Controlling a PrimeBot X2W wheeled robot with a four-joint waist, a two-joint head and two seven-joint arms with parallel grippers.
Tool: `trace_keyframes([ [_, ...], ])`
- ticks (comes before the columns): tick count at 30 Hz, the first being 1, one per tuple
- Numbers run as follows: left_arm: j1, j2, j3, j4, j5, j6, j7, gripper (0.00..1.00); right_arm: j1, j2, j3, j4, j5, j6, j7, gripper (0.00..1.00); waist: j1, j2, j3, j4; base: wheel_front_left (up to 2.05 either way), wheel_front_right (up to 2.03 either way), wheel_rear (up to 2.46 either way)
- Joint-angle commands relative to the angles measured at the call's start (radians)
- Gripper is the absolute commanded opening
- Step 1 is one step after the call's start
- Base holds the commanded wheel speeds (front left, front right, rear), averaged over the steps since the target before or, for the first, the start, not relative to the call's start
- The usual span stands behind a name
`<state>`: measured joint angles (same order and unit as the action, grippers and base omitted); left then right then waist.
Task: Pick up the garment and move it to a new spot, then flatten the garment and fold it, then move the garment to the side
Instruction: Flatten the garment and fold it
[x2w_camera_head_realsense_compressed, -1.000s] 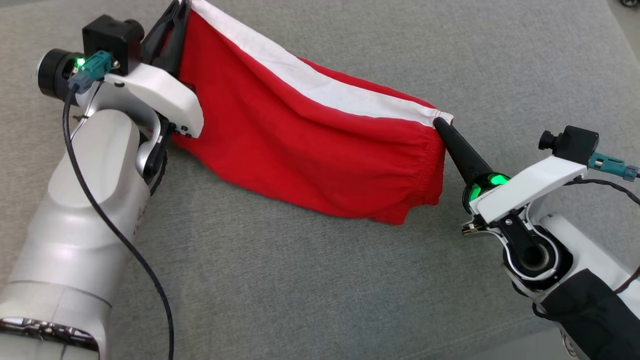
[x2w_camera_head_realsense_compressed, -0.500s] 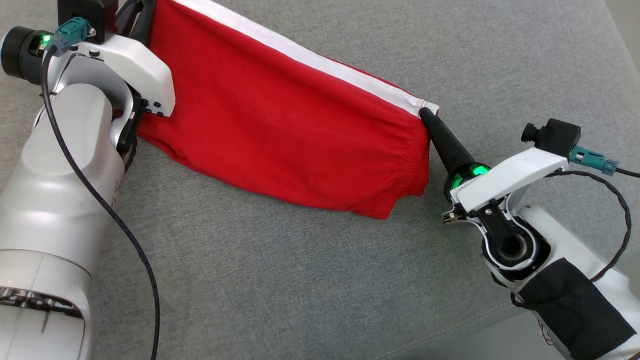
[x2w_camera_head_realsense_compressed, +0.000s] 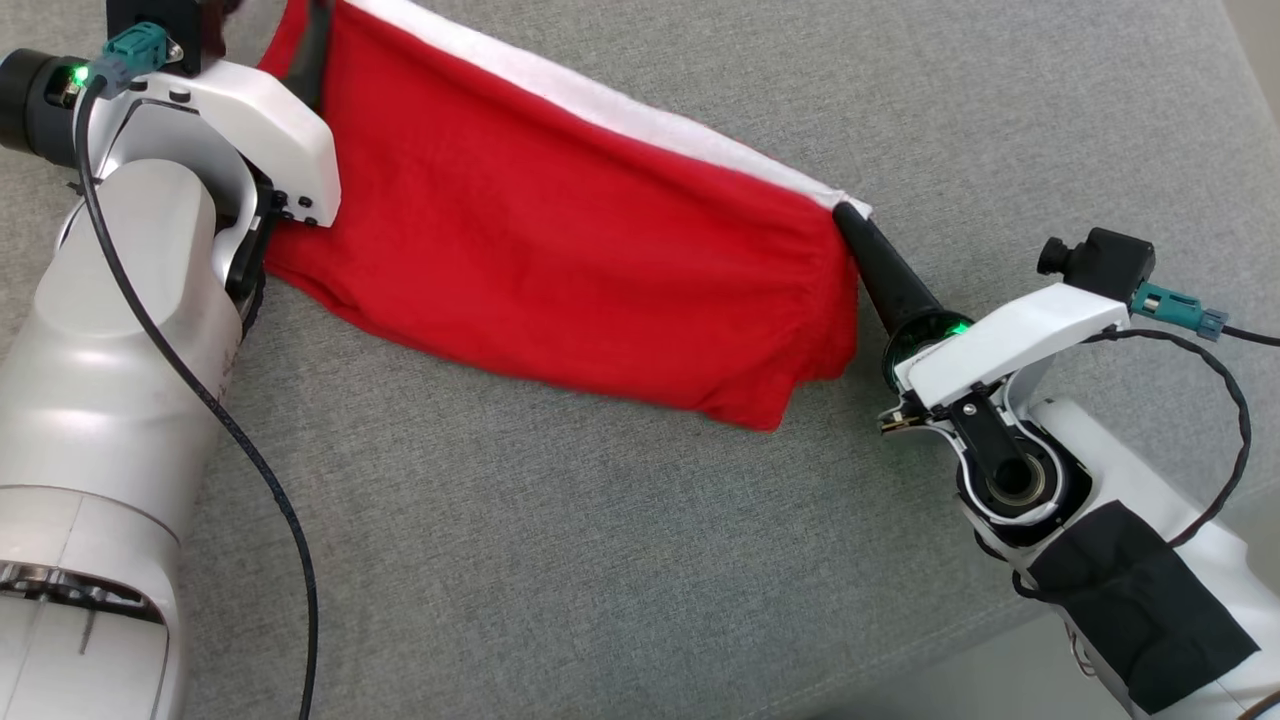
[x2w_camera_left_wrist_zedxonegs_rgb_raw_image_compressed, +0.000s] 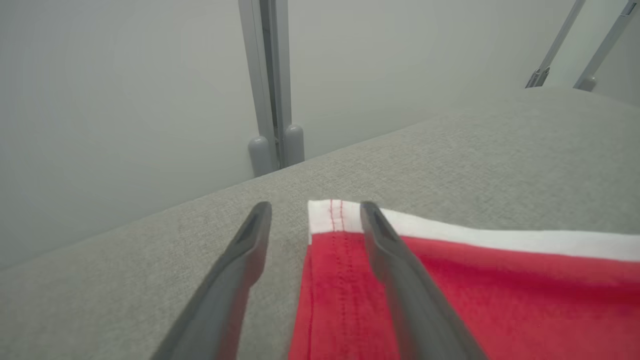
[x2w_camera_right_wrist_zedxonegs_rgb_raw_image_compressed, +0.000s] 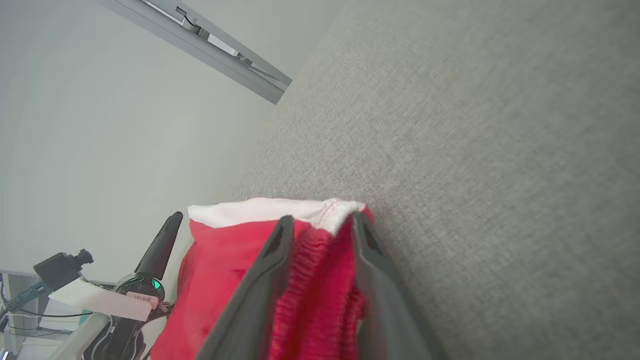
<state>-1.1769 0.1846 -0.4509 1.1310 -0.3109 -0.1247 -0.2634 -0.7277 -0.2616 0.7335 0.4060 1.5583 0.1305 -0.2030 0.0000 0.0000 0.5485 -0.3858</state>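
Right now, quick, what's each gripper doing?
Left gripper: open, straddling the garment corner.
Right gripper: open, garment's waistband end between its jaws.

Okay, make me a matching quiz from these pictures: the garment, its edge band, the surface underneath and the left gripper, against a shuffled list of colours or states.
Things:
1. garment
2. band
3. surface
4. left gripper

Colour or state:
A. white
B. fingers apart
C. red
D. grey

Pairs: 1-C, 2-A, 3-D, 4-B
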Motion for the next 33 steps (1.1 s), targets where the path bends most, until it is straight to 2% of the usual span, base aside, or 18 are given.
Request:
trace_keyframes([
  [1, -0.008, 0.006, 0.004, -0.008, -0.005, 0.002, -0.002, 1.00, -0.008, -0.001, -0.005, 0.011, 0.004, 0.001, -0.008, 1.00, 0.0000, 0.0000, -0.003, 0.004, 0.00, 0.00, 0.00],
  [13, 0.094, 0.008, 0.070, -0.123, -0.021, 0.017, -0.002, 1.00, 0.021, -0.052, -0.017, 0.017, -0.035, 0.001, -0.034, 1.00, 0.0000, 0.0000, -0.089, 0.039, 0.00, 0.00, 0.00],
  [23, 0.268, 0.026, 0.227, -0.375, -0.021, 0.022, -0.002, 1.00, 0.081, -0.120, -0.049, -0.029, -0.122, 0.001, -0.062, 1.00, 0.0000, 0.0000, -0.224, 0.088, 0.00, 0.00, 0.00],
  [27, 0.387, 0.013, 0.274, -0.511, 0.005, 0.015, -0.002, 1.00, 0.145, -0.126, -0.126, -0.071, -0.192, 0.001, -0.063, 1.00, 0.0000, 0.0000, -0.285, 0.121, 0.00, 0.00, 0.00],
  [33, 0.610, -0.040, 0.334, -0.705, 0.045, 0.010, -0.002, 1.00, 0.301, -0.099, -0.266, -0.140, -0.285, 0.001, -0.063, 1.00, 0.0000, 0.0000, -0.372, 0.186, 0.00, 0.00, 0.00],
])
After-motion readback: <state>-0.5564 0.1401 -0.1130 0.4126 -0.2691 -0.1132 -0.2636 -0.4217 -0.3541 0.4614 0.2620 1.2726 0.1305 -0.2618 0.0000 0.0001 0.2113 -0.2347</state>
